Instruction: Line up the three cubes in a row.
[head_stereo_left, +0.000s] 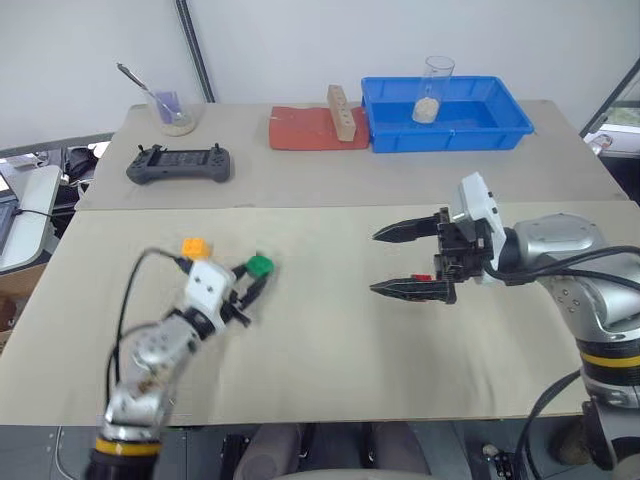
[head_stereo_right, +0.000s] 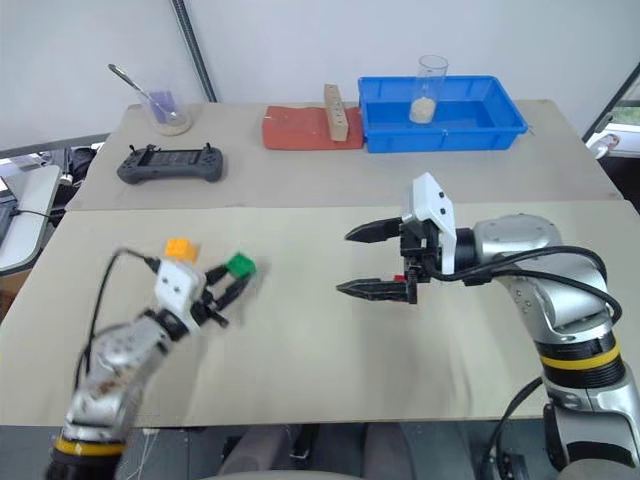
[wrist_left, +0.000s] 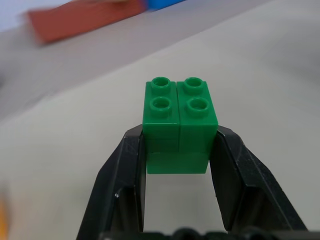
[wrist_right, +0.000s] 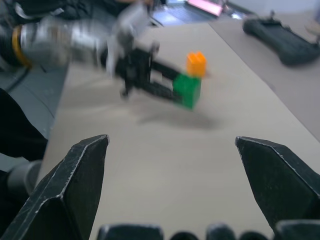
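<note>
Green cube (wrist_left: 180, 122): light, rigid, slick plastic; best pinched on flat side walls below studs.
Left gripper (wrist_left: 179, 165): clamped on the green cube, over the table's (head_stereo_left: 330, 370) left-centre part.
Right gripper (head_stereo_left: 405, 260): spread wide, empty.

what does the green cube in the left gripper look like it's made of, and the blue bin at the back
Green cube: apparently moulded plastic, smooth and slightly glossy, with round studs and crisp edges. Blue bin: likely rigid plastic too, judging by its uniform saturated colour and thin rolled rim.
</note>
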